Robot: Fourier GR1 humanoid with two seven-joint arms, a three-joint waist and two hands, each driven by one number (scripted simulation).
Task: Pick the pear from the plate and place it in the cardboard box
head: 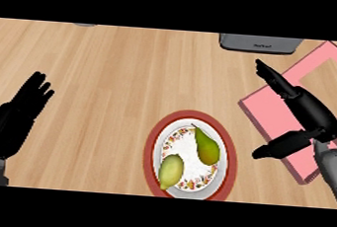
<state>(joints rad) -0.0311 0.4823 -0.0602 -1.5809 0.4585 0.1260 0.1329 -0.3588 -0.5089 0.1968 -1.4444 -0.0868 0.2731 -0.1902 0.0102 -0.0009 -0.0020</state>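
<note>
A red-rimmed plate (155, 139) with a floral border lies at the lower middle of the wooden counter. A green pear and a yellow-green lemon rest on it: the pear (206, 147) at the upper right with its stem pointing up-left, the lemon at the lower left. The pink box (274, 110), its inside showing wood-coloured, lies flat at the right. My right hand (306, 113) hovers open over the box's left side, fingers stretched up-left and thumb pointing down-left toward the plate, apart from the fruits. My left hand (14, 117) rests open at the left edge.
A grey appliance (259, 43) stands at the counter's back edge, just above the box. A small grey object (85, 24) shows at the top left edge.
</note>
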